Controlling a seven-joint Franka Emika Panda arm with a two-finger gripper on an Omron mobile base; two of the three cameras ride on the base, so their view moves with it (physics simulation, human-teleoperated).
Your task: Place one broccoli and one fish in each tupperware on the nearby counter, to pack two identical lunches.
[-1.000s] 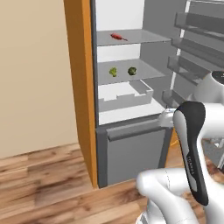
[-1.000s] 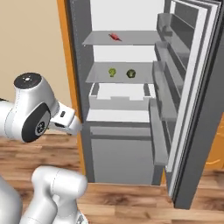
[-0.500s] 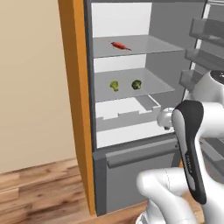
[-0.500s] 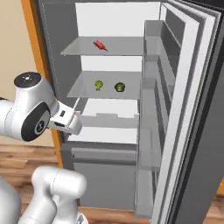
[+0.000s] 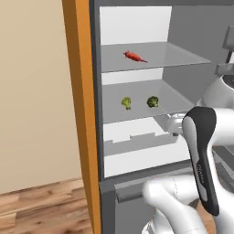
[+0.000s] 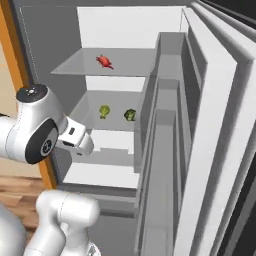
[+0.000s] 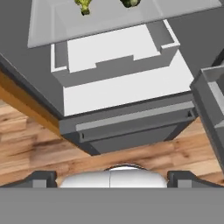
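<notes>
A red fish (image 5: 134, 56) (image 6: 104, 61) lies on the upper glass shelf of the open fridge. On the shelf below it sit two broccoli, a lighter one (image 5: 126, 102) (image 6: 104, 110) (image 7: 84, 5) on the left and a darker one (image 5: 152, 101) (image 6: 130, 115) (image 7: 130, 3) on the right. My gripper (image 7: 111, 179) is open and holds nothing. It hangs in front of the fridge, below the broccoli shelf and clear of it, pointing down at the lower drawers. The tupperware and the counter are out of view.
The fridge door (image 6: 215, 150) stands open on the right, its grey bins (image 6: 167, 150) jutting close to the arm. A white crisper drawer (image 5: 137, 141) and a grey bottom drawer (image 7: 131, 127) lie under the shelves. An orange side panel (image 5: 82, 114) borders the left, above a wooden floor (image 5: 41, 205).
The whole picture has shifted: the base has driven closer to the fridge, so the shelves look larger and nearer. The fish and broccoli have not moved, and the gripper has stayed open.
</notes>
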